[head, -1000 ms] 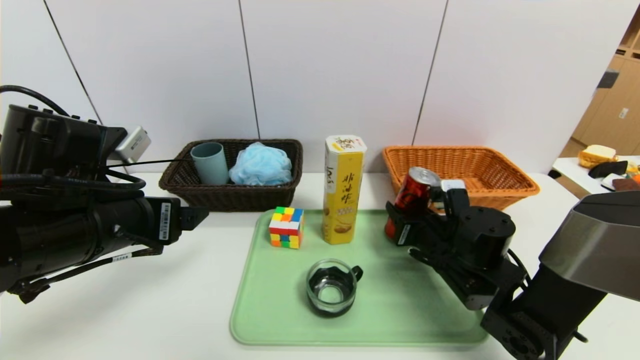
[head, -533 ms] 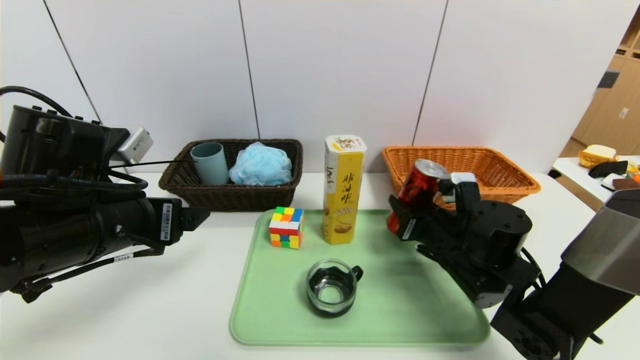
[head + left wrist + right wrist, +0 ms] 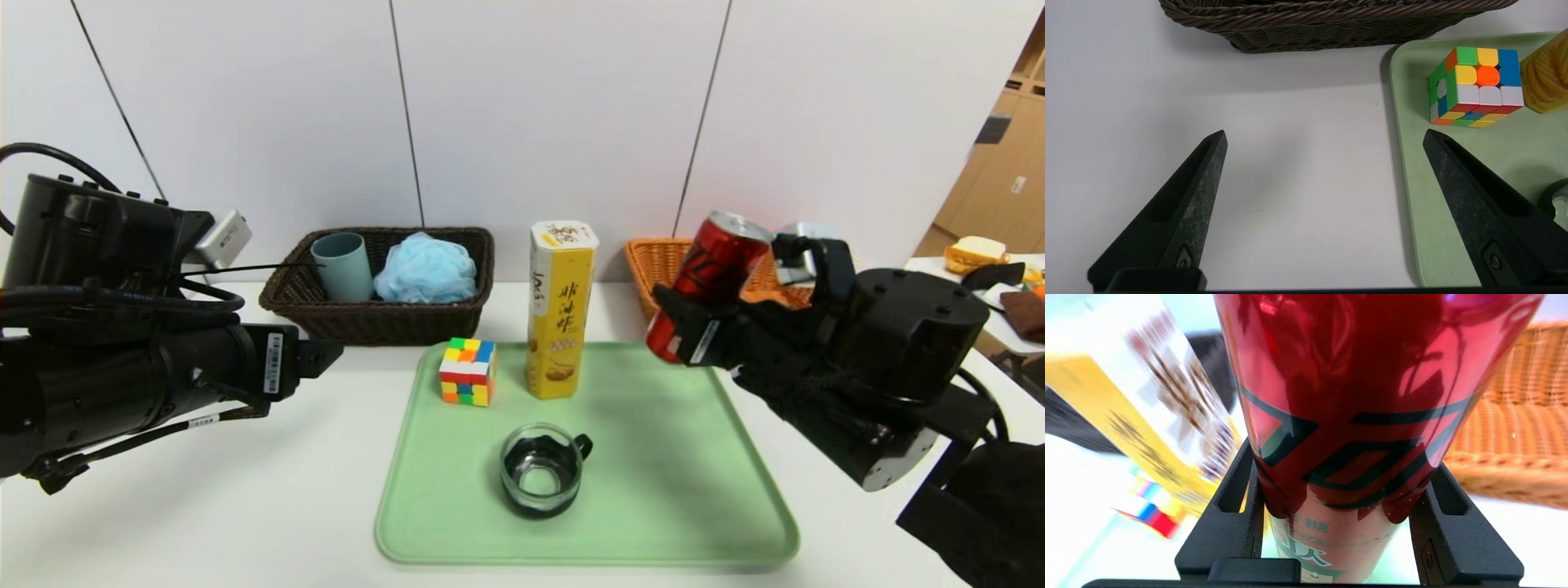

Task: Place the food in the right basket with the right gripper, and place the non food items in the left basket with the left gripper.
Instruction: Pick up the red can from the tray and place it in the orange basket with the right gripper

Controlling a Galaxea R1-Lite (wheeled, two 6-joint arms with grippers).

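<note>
The red can (image 3: 712, 273) hangs tilted above the right end of the green tray (image 3: 669, 490), just in front of the orange-tan right basket (image 3: 653, 261). My right gripper (image 3: 722, 306) is shut on the can's lower body; in the right wrist view the can (image 3: 1347, 396) fills the space between the fingers. The yellow carton (image 3: 559, 310), puzzle cube (image 3: 467, 371) and glass mug (image 3: 541, 469) stand on the tray. The blue-grey cup (image 3: 343, 265) and blue sponge (image 3: 426, 269) lie in the dark left basket (image 3: 384, 322). My left gripper (image 3: 1325, 136) is open over the table, left of the tray, holding nothing.
The white wall runs close behind both baskets. A side table (image 3: 939, 269) with bread and other items stands at the far right. In the left wrist view the dark basket (image 3: 1331, 24) and the cube (image 3: 1478, 87) lie ahead of the open fingers.
My right gripper has lifted the red can up off the tray. The left arm has stayed put.
</note>
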